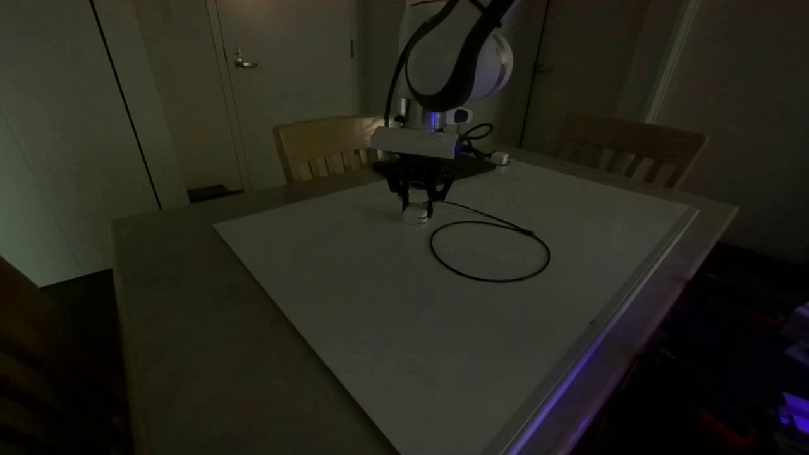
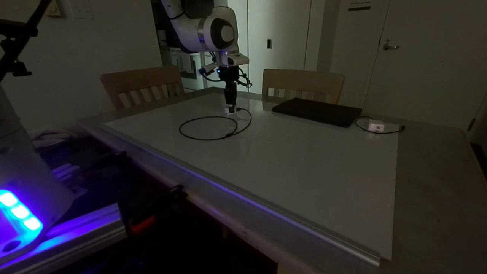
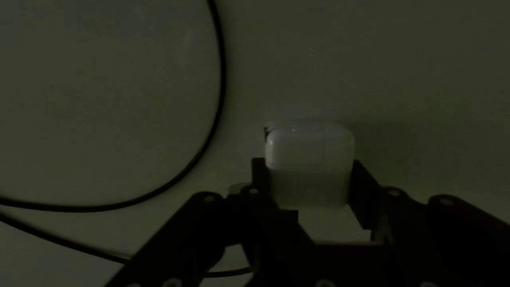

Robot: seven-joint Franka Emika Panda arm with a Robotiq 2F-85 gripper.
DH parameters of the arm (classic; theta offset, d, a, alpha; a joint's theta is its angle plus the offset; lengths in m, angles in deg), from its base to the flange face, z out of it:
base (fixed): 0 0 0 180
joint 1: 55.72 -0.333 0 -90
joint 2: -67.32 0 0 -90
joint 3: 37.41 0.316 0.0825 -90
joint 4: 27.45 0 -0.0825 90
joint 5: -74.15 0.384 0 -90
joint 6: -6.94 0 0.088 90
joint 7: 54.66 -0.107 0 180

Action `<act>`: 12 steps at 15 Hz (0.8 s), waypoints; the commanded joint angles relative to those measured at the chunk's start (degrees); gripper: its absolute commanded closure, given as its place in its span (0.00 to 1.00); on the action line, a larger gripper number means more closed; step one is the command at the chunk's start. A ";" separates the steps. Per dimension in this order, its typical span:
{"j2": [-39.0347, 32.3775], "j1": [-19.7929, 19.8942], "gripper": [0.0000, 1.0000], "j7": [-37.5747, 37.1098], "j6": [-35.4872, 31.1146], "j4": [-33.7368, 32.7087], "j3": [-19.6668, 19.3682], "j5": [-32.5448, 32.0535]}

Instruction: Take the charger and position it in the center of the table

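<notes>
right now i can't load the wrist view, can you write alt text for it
The gripper holds a white charger plug by two opposite sides, seen close up against a pale tabletop in dim light. At left, a thin black cable curves across the surface, one strand passing behind the gripper.

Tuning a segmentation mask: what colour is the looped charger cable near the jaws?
The charger cable is black; it shows best in the wrist view.

The wrist view's edges crop the cable (image 3: 223,71).
</notes>
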 commanded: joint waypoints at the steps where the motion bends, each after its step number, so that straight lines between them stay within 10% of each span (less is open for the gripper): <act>1: 0.47 -5.81 0.75 0.00 3.64 0.51 -3.92 -4.63; 8: 0.16 -8.22 0.75 5.02 1.92 -0.08 -4.49 -12.00; 9: 0.15 -8.38 0.50 5.14 1.86 -0.09 -4.60 -12.30; 11: 0.15 -8.37 0.50 5.11 1.90 -0.11 -4.59 -12.16; 12: 0.14 -8.37 0.75 5.11 1.90 -0.11 -4.60 -12.16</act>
